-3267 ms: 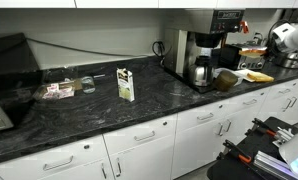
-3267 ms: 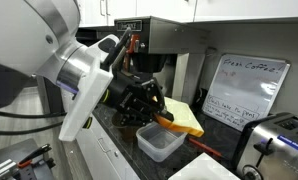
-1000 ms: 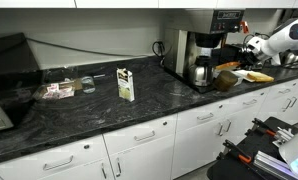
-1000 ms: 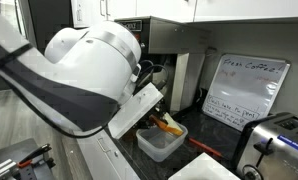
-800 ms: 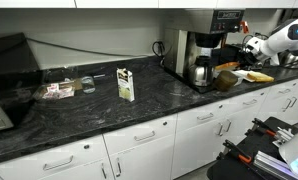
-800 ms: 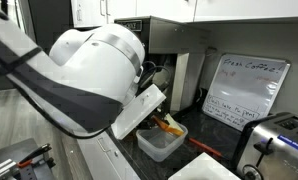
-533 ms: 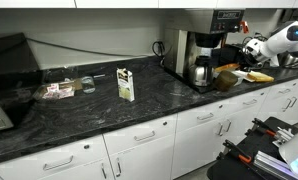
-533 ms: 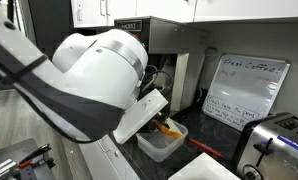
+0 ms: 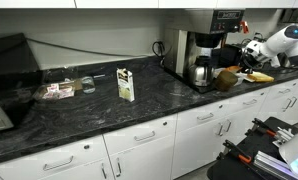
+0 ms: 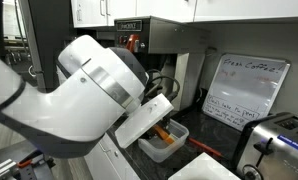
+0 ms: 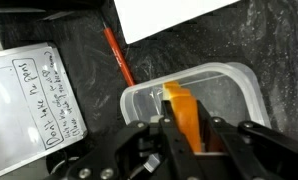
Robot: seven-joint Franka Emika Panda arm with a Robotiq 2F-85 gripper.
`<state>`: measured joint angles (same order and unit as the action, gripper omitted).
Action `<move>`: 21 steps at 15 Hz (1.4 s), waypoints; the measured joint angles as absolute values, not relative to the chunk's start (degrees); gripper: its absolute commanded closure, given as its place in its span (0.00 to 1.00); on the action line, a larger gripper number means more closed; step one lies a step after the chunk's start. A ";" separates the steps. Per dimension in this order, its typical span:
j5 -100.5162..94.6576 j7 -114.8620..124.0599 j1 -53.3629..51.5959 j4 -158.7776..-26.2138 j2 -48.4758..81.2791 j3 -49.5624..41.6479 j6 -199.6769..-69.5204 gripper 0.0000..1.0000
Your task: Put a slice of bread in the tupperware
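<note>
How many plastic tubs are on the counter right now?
1. The tupperware sits on the dark counter near the whiteboard, directly below the hand, which grips the slice of bread over it. The arm blocks part of the counter, so another could be hidden.

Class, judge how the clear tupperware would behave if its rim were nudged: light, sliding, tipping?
The tupperware looks thin and see-through, so probably light. It sits on a polished stone-like counter, so it would likely slide. Low and wide, it seems unlikely to tip.
</note>
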<state>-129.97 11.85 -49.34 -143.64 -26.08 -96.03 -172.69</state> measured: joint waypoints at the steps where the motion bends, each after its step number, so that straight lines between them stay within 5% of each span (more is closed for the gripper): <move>1: -127.97 9.21 -49.34 -143.84 -26.89 -96.40 -171.76 0.35; 6: -122.63 1.95 -49.37 -144.64 -31.24 -96.74 -166.93 0.02; 21: -121.95 0.02 -49.74 -142.42 -36.70 -94.39 -159.39 0.00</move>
